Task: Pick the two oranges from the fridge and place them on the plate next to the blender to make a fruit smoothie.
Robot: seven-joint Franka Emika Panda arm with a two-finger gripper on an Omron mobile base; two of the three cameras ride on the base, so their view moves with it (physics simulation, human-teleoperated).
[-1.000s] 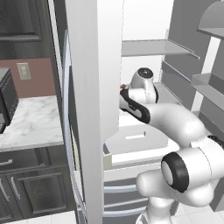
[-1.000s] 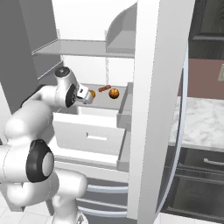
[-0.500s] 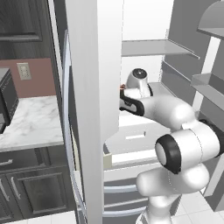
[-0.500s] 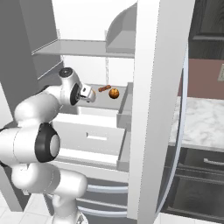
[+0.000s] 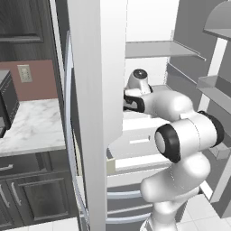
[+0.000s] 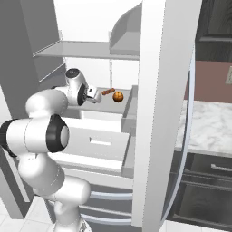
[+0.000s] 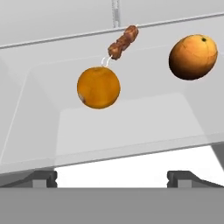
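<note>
Two round bright oranges on the grey fridge shelf point(image 7: 131, 127): left orange point(image 7: 98, 87) mid-shelf, right orange point(image 7: 193, 57) nearer the shelf's back right, apart; brown skewer point(image 7: 123, 42) lies at the back edge between them. Arm reaches level into the open fridge point(image 6: 156, 90); gripper point(image 7: 112, 177) short of the fruit, fingers spread wide, holding nothing.

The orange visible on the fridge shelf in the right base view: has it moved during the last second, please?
No. The orange stays put on the fridge shelf, same gap to its right wall.
</note>
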